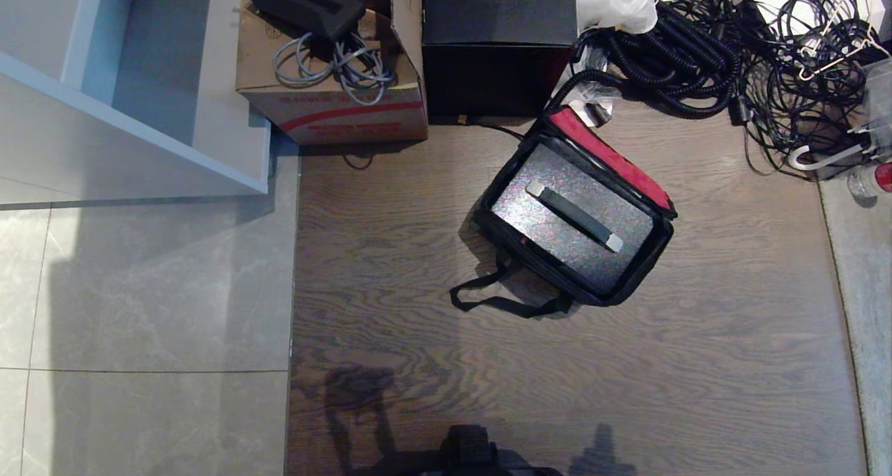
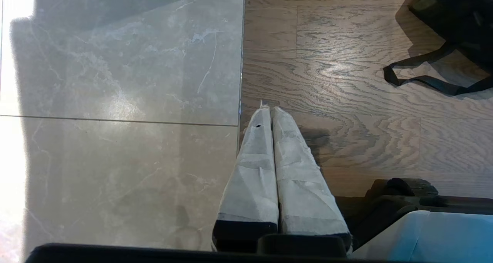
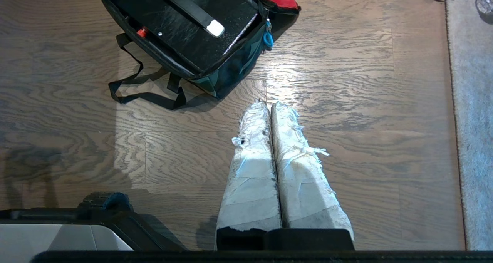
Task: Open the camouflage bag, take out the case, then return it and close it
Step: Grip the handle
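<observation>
Both arms parked low, close to the robot base, well short of the bag. Left gripper [image 2: 271, 111] hangs over the seam where grey tile meets the wood floor [image 1: 697, 364], jaws pressed together, holding nothing. Right gripper [image 3: 269, 106] hangs over bare wood, jaws also together, empty; the bag's near corner is just beyond its tips in the right wrist view, not touching.

Mid floor: bag [image 1: 644, 270] sits skewed on the wood, already open, lid [image 1: 613, 159] flipped back toward the far side with its red inside showing. Case [image 1: 557, 232] is inside the bag, glittery top up, strap handle [image 1: 575, 216] lying flat along it. Bag's black carry strap [image 1: 488, 298] is slack on the floor on the near-left side.

Far edge: cardboard box [image 1: 348, 106] with grey cables, black box [image 1: 498, 16] right of it, cable tangle [image 1: 766, 58] at the far right corner.

Progress: the opening is done. With the case in the bag and both grippers idle, this is either before the lift-out or after the return; can't tell which. Closing the lid is certainly left.
</observation>
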Tool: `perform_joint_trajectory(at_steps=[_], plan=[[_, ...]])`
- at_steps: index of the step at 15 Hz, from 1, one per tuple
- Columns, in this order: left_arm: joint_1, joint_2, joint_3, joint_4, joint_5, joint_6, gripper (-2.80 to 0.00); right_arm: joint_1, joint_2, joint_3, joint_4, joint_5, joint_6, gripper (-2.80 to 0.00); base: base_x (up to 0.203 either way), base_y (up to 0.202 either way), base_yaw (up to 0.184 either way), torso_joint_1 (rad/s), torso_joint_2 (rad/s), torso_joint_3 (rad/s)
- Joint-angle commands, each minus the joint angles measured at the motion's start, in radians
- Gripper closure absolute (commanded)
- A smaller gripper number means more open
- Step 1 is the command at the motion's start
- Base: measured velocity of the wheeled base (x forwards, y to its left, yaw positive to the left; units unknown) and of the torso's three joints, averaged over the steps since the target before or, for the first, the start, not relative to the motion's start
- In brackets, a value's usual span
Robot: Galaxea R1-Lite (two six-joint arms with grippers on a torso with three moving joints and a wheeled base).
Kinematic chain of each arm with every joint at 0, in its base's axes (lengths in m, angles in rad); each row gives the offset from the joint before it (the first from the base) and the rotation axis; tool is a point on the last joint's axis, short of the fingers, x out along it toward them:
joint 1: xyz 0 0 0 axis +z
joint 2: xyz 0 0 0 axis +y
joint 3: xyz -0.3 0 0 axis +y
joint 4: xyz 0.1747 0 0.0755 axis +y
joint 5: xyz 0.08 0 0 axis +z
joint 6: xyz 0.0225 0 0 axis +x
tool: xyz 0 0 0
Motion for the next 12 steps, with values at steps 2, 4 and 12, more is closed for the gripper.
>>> perform_joint_trajectory(at_steps=[2,4,12], plan=[[0.0,0.0,0.0,0.0,0.0,-0.002,0.0,0.0,0.003,0.04,-0.001,0.0,0.001,0.0,0.0,0.0,0.0,-0.001,0.0,0.129],[0.0,0.0,0.0,0.0,0.0,-0.002,0.0,0.0,0.003,0.04,-0.001,0.0,-0.001,0.0,0.0,0.0,0.0,0.003,0.0,0.171],[0.0,0.0,0.0,0.0,0.0,-0.002,0.0,0.0,0.002,0.04,-0.001,0.001,0.0,0.0,0.0,0.0,0.0,0.0,0.0,0.105]])
